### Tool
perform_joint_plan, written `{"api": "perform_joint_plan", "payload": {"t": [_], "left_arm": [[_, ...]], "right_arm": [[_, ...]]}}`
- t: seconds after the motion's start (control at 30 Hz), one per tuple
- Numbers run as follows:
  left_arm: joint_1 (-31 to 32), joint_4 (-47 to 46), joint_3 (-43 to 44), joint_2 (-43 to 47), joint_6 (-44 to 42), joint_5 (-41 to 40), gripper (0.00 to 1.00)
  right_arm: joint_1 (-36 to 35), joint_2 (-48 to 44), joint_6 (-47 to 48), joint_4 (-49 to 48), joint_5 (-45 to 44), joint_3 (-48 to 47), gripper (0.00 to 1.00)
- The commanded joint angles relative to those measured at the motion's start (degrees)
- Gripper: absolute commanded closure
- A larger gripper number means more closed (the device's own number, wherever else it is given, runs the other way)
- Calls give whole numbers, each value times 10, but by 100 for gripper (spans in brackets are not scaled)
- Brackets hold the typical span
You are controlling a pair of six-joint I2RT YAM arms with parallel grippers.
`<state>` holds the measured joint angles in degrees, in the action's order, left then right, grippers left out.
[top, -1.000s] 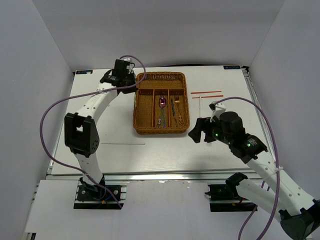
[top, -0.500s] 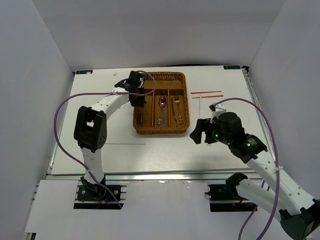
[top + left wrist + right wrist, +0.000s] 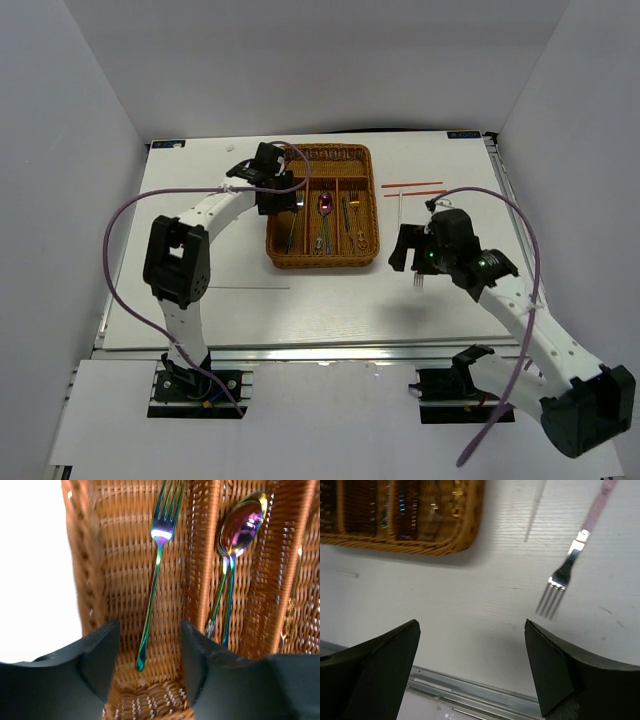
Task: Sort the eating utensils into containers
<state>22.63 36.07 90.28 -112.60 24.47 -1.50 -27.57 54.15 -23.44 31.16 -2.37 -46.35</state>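
The left gripper (image 3: 148,637) is hovering wide open and empty over the left slot of the tray (image 3: 87,575), where a green fork (image 3: 156,570) is lying; the right gripper (image 3: 471,630) is gaping empty above the table (image 3: 485,605); a silver fork (image 3: 559,586) is lying at its two o'clock, handle end cut off.

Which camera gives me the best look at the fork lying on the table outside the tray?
The right wrist view: the fork lies unobstructed, tines and pinkish handle both clear. The top view shows only its tines poking out beneath the right arm. The left wrist view looks into the tray and misses it.
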Motion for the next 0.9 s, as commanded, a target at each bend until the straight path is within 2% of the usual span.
{"api": "perform_joint_plan", "payload": {"t": [0.0,0.03,0.13,0.17,0.33,0.47,0.53,0.77,0.8,0.87], "left_arm": [[2,-5,-27,104,7,-16,35],[2,-6,-58,126,8,-25,25],[2,-7,-128,238,6,-89,6],[2,-4,-145,295,4,-117,3],[2,-25,-263,452,-56,-129,2],[0,-71,-431,565,-15,-185,2],[4,-34,-434,587,3,-202,2],[8,-37,-431,607,1,-237,2],[8,-38,-432,605,0,-234,2],[8,-36,-429,599,0,-234,2]], "right_arm": [[52,52,-11,-15,-2,-24,11],[86,66,-13,-15,-3,-27,11],[120,123,-8,-13,-39,-44,11],[123,139,-1,-11,-64,-51,11],[159,246,20,-13,-73,-98,12],[169,300,30,-24,-73,-129,18],[170,331,37,-33,-73,-144,19],[182,423,43,-36,-71,-175,27],[184,432,43,-42,-66,-175,28],[184,459,45,-46,-57,-168,39]]}}
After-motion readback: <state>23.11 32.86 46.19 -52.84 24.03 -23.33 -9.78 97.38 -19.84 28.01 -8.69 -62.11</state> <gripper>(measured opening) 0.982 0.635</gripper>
